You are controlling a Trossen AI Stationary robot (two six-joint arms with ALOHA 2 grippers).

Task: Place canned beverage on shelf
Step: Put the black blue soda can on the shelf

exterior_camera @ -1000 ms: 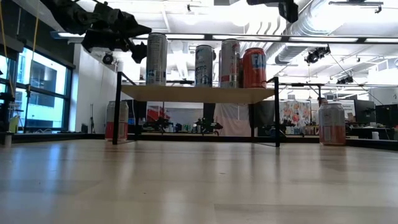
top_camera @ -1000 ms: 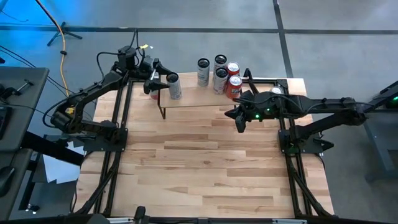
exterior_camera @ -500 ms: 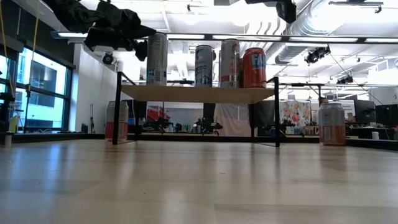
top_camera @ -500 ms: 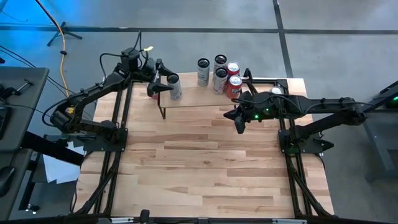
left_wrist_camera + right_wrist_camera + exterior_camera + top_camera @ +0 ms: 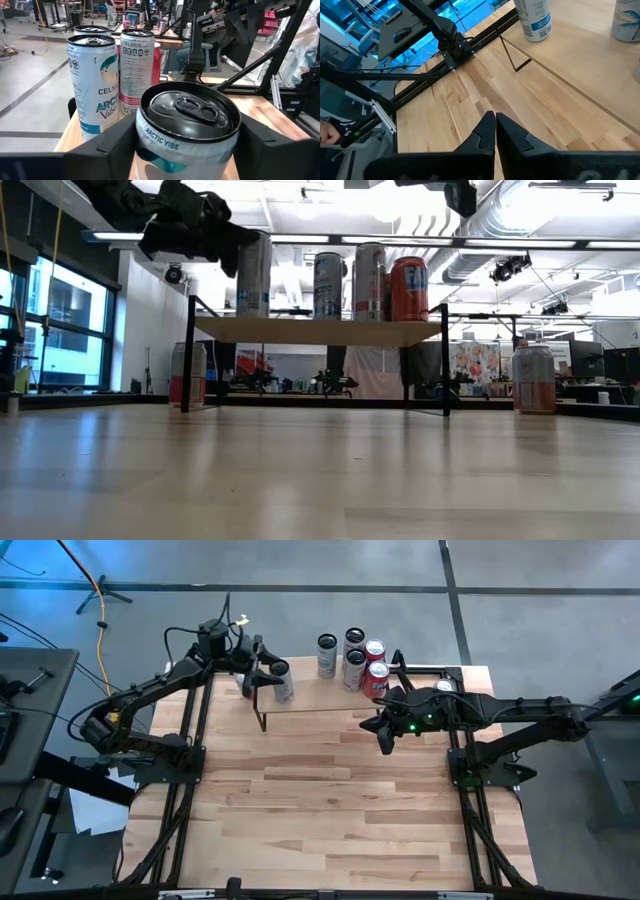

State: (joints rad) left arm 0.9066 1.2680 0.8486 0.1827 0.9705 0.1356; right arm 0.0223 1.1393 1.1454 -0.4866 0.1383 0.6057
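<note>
A tall white-and-teal can stands upright on the left end of the shelf, a light plank on thin black legs at the table's far side. My left gripper is closing on this can; the low view shows the gripper against the can near its top. Several more cans stand on the shelf's right part. My right gripper hangs shut above the table in front of the shelf's right end, holding nothing. My left gripper has the can's upper wall, just below the rim, between its two fingers, one on each side. The fingers reach in level from the table's far left. The can stays upright, its base on the shelf's plank.
A red can stands on the table by the shelf's left legs. Another can stands on the table to the right of the shelf. Black frame rails run along both table sides. The near half of the table top is bare wood.
My left gripper has moved level toward the table's right, up to the leftmost can on the shelf, rolling slightly, and its fingers now lie along the can's sides. The can has stayed where it was.
</note>
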